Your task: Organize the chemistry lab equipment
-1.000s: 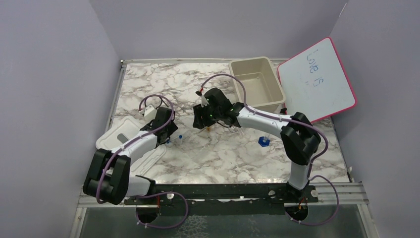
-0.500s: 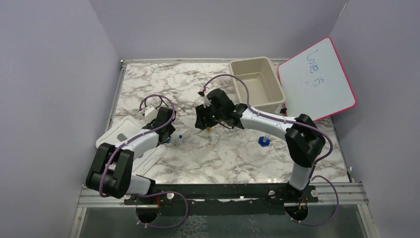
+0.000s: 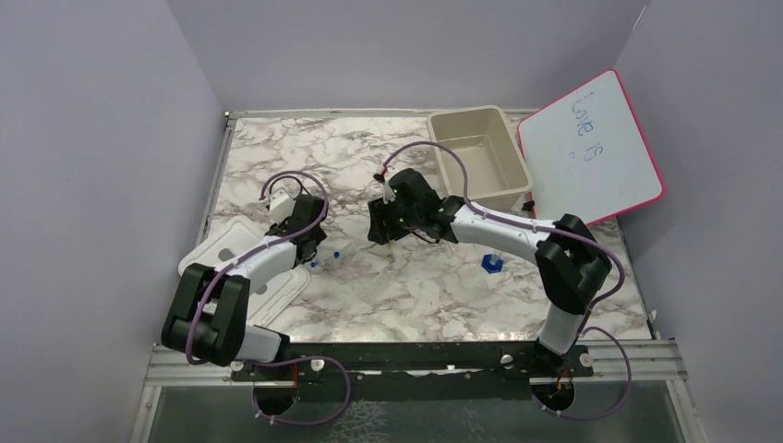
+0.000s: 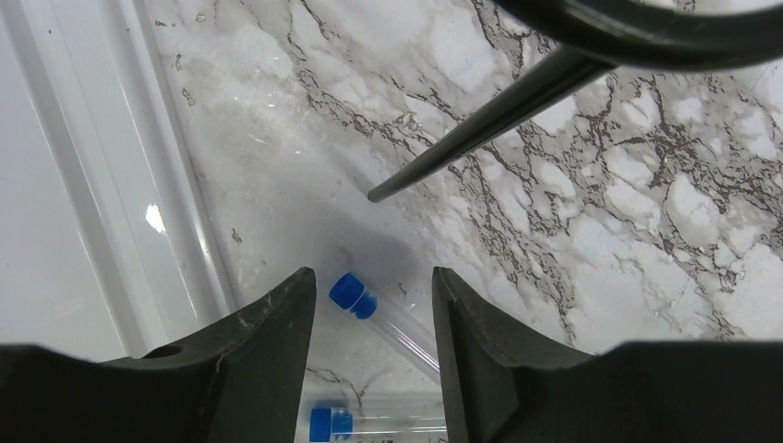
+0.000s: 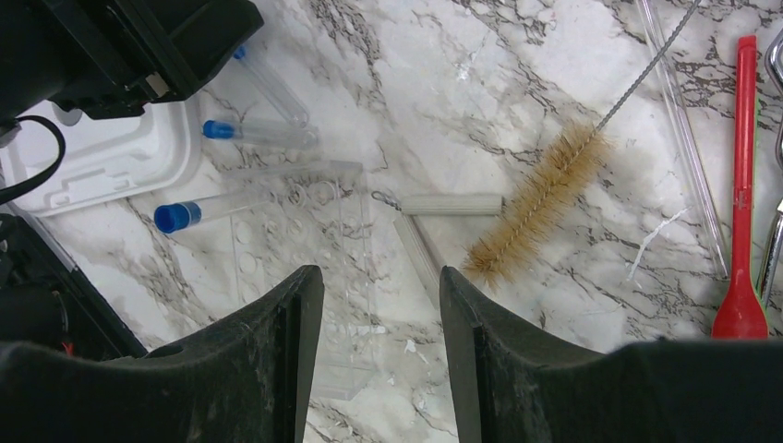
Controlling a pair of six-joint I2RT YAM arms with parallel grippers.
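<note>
My left gripper hangs open low over the marble table, its fingers either side of a clear tube with a blue cap that lies flat. A second capped tube lies nearer the wrist. Beyond them is the black wire ring with its straight stem. My right gripper is open and empty above a clear tube rack. Near it lie the tan-bristled wire brush, the red spatula, the metal wire clamp and a loose capped tube. The blue hexagonal-based piece stands apart.
The white lid lies by the left arm. At the back right stands the beige tub, with the pink-framed whiteboard leaning beside it. Purple walls close in the table on three sides.
The left gripper has narrowed somewhat and shifted slightly toward the back over the tubes. The right gripper has drifted a little to the right.
</note>
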